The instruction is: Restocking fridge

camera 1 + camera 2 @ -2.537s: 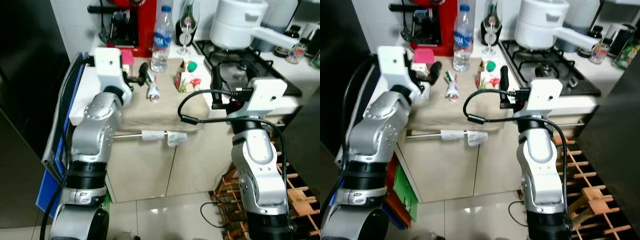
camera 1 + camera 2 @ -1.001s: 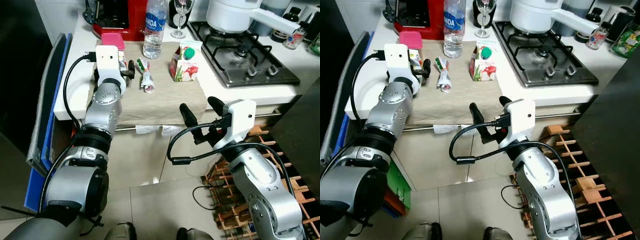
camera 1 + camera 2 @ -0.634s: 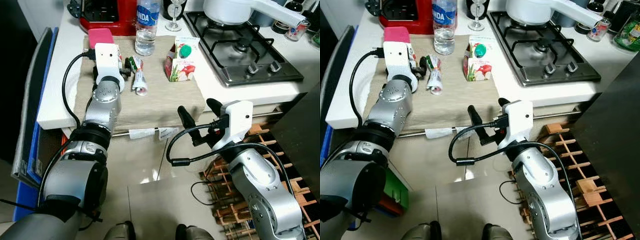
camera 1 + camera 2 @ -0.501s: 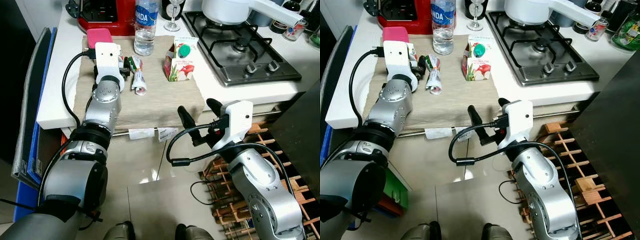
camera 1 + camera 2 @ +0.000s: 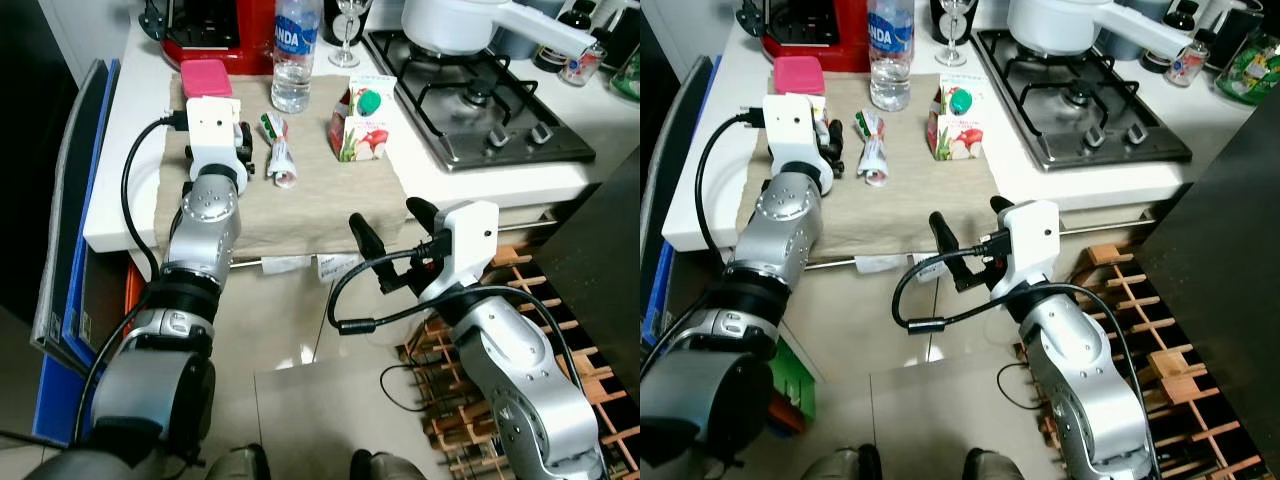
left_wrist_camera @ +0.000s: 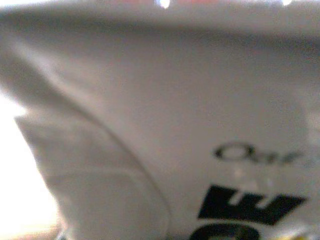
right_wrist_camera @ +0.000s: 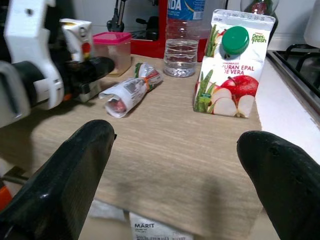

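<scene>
At the near edge of the table (image 5: 118, 205), just off the beige cloth (image 5: 305, 205): right gripper (image 5: 385, 215), both black fingers (image 7: 75, 165) spread wide apart, nothing between them. Straight beyond it, farther in on the cloth and well apart from the fingertips: juice carton (image 5: 357, 125), standing upright, long axis vertical, green cap (image 7: 235, 40) on the sloped top, apple-printed face turned toward the near side.

Left of the carton, flat on the cloth: a wrapped roll (image 5: 280, 162), long axis running near to far, near end angled slightly right. Just left of the roll: left gripper (image 5: 243, 150), low over the cloth, pointed toward the far side. Hard up against its fingers: a small white carton (image 7: 75, 32), upright, with black lettering blurred in the left wrist view; cannot tell whether clamped on it or merely touching.

Farther back: a water bottle (image 5: 293, 55) upright at the far edge of the cloth, a pink-lidded box (image 5: 204, 77) to its left, a red machine (image 5: 215, 25) behind. On the right: gas hob (image 5: 480, 120) with a white pot (image 5: 450, 25).
</scene>
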